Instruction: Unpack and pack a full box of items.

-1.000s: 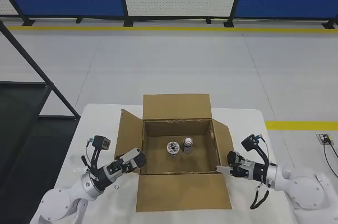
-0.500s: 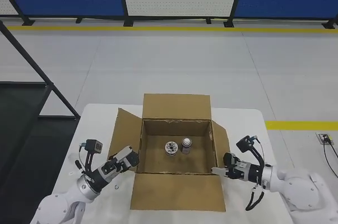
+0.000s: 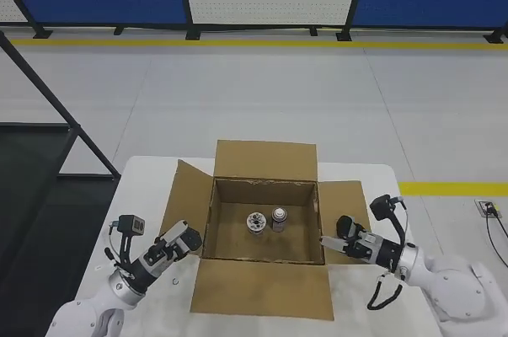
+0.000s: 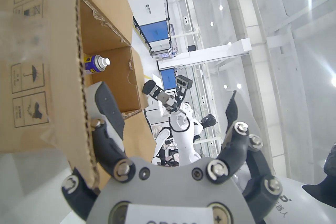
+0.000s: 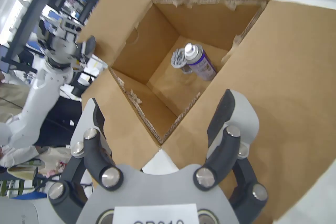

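An open cardboard box [image 3: 267,160] stands mid-table with all its flaps spread. On its floor are a purple spray can [image 3: 280,218] [image 5: 199,62] [image 4: 97,63] and a grey round part [image 3: 257,221] [image 5: 178,59] beside it. My left gripper [image 3: 176,240] [image 4: 168,101] is open at the outer edge of the left flap [image 3: 190,198], with one finger [image 4: 107,104] against the flap's inner face. Open too, my right gripper [image 3: 334,243] [image 5: 161,114] hovers over the box's near right corner, above the right flap [image 3: 344,206], nothing between its fingers.
The white table [image 3: 144,194] has bare strips left and right of the box, and its edges lie close to both arms. A black metal frame [image 3: 68,143] stands off the table's left side. The near flap [image 3: 262,291] covers the table's front.
The left arm drew back outward and toward the front, and the left flap opened wider. The right flap dropped from nearly upright to lying flat outward, with the right gripper shifting slightly.
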You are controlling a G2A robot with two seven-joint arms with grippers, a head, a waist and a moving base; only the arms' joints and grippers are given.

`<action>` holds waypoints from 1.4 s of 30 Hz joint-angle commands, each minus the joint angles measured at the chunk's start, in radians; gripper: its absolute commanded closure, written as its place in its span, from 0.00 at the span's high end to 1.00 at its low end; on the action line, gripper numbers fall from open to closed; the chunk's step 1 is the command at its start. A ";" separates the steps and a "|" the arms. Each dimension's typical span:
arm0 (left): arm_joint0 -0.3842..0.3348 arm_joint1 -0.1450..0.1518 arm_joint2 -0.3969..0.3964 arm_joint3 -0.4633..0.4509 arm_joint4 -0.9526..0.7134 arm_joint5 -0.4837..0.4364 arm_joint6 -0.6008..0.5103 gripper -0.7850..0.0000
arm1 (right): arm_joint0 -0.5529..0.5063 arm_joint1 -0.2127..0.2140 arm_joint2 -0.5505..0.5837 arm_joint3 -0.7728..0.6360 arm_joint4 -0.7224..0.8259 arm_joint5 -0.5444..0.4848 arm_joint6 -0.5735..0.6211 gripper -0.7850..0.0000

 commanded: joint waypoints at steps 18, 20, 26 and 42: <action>0.062 0.003 -0.041 0.010 -0.082 -0.063 0.006 1.00 | 0.188 -0.046 -0.301 -0.002 -0.241 0.054 -0.087 1.00; 0.061 0.002 -0.036 0.011 -0.093 -0.076 0.001 1.00 | 0.188 -0.046 -0.301 -0.002 -0.241 0.054 -0.087 1.00; 0.045 0.001 -0.024 0.017 -0.120 -0.112 -0.028 1.00 | 0.188 -0.046 -0.301 -0.002 -0.241 0.054 -0.087 1.00; 0.010 0.005 -0.018 0.033 -0.138 -0.109 -0.068 1.00 | 0.462 -0.125 -0.620 0.114 -0.787 0.301 0.102 1.00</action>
